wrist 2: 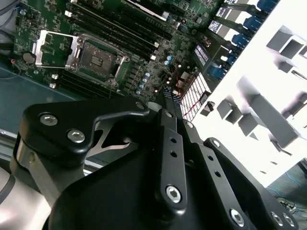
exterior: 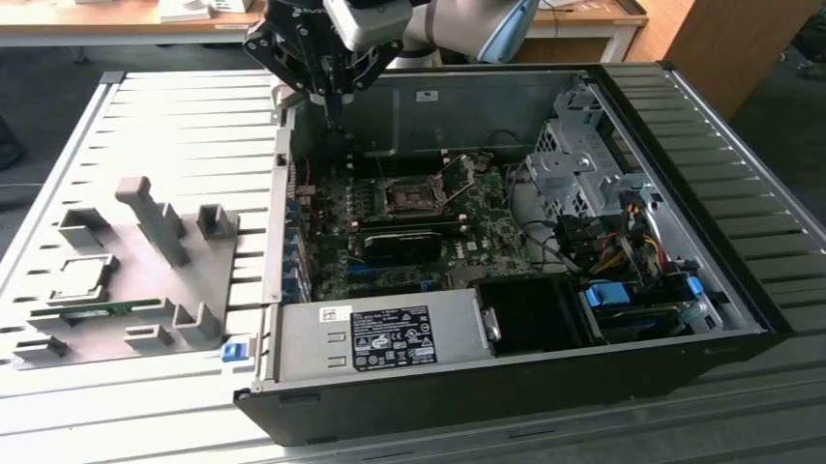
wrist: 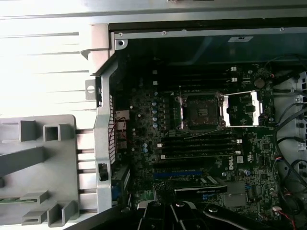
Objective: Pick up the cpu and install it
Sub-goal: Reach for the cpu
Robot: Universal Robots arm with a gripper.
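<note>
Cpu point(exterior: 84, 278) lies on grey fixture point(exterior: 135, 285), well apart from gripper point(exterior: 335, 124) above computer case point(exterior: 516, 396) wall; fingers point(wrist 2: 171, 139) pressed together, holding nothing.

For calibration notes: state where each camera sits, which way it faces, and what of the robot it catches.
Exterior view: off the arm, high beside the table, looking down into the open computer case and at the cpu on the fixture plate; the arm and claw show above the case.
First wrist view: on the arm, facing down at the motherboard; the claw shows.
Second wrist view: on the arm, looking along the shut claw at the motherboard.
All three share the open cpu socket.
</note>
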